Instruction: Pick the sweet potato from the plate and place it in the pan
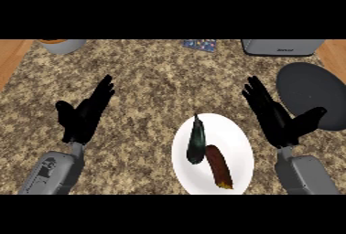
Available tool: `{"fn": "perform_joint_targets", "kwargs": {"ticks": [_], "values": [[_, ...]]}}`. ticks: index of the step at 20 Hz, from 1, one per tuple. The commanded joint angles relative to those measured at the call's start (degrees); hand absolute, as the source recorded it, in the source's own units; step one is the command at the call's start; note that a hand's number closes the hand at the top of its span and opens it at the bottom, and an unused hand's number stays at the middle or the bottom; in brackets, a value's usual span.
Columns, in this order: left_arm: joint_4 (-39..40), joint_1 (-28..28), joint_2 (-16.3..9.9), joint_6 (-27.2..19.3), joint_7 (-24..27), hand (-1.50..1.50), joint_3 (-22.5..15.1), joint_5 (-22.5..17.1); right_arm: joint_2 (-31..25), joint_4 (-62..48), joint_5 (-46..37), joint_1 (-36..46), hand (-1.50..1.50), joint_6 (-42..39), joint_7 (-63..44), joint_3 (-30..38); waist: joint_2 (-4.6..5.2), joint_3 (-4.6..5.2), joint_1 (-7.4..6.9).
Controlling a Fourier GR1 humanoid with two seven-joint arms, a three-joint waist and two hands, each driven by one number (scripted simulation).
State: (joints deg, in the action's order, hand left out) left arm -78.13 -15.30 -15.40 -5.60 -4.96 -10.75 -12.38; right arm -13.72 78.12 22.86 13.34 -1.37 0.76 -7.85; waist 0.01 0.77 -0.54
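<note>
A white plate (202,180) sits near the front edge of the speckled stone counter (155,77), a little right of centre, and it carries two things lying side by side: a reddish-brown sweet potato (219,167) on its right half and a dark green, almost black vegetable (196,141) (probably an eggplant, though its shape is hard to read) on its left half, the two touching or nearly so near the plate's middle. The dark pan (314,91) lies by the counter's right edge, behind and to the right of the plate, with nothing in it. The right hand (273,116) hovers between plate and pan, fingers straight and spread, thumb out toward the pan, holding nothing. The left hand (84,114) is over the counter's left part, well apart from the plate, likewise flat and unclosed, with nothing in it. At the back edge stand a grey bowl (62,45) at the left corner, a grey appliance (282,47) toward the right, and a small patterned item (200,45) between them.
</note>
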Motion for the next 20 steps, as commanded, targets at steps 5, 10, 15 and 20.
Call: {"fn": "perform_joint_targets", "kwargs": {"ticks": [5,10,15,20], "values": [[-5.0,1.5,-6.1,1.8,0.6,0.00,-0.1,5.0,-4.3,-15.1,-4.9,7.9,-1.50,1.7,-12.2,0.1,0.24,-0.82,-1.86],[-5.0,1.8,-5.8,2.0,-2.0,0.00,-1.1,5.0,-8.5,-14.5,-29.2,-0.4,1.50,16.6,-9.6,-12.3,-0.24,-0.75,-0.27],[-11.0,6.8,-3.6,-0.1,-4.3,0.00,-2.6,8.1,-4.9,-6.0,-28.7,-9.9,-1.50,20.9,-8.1,-11.2,-0.19,-0.76,0.81],[-11.8,5.2,-5.6,2.6,-6.2,0.00,-1.0,6.3,-10.9,-3.7,-33.7,-4.3,-1.50,9.8,-22.1,-18.8,-0.26,-0.68,0.39]]}}
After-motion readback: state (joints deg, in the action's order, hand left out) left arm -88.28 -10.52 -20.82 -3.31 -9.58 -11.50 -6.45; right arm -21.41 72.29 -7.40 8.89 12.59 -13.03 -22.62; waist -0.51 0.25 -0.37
